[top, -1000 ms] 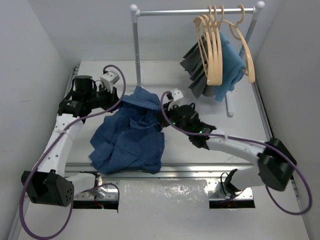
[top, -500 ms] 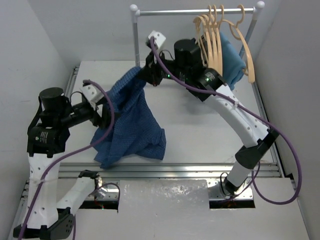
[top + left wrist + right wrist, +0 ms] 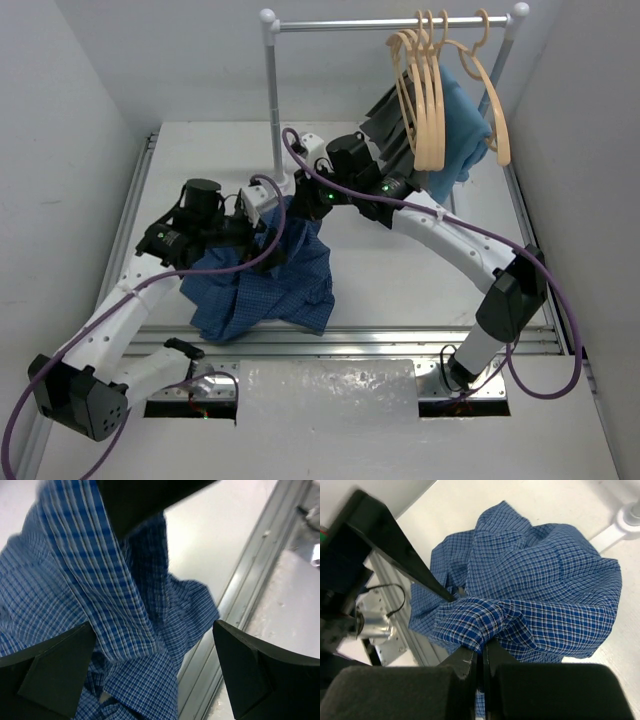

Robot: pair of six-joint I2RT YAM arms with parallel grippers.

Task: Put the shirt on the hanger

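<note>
Slippage risk: right claw (image 3: 479, 650) pinches only a small fold of the shirt (image 3: 540, 580), while left claw (image 3: 154, 625) beside it gapes open.

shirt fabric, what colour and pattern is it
The shirt is blue with a fine white check; clearest in the right wrist view.

Your right gripper (image 3: 303, 200) has risen a little and is up beside the rack pole (image 3: 273, 100), still pinched on the shirt (image 3: 265, 285). Left gripper (image 3: 152, 624) swung in from the far left and now sits just beside the right one, fingers spread wide. Shirt no longer stretched between them; it's slumped into a heap.
</note>
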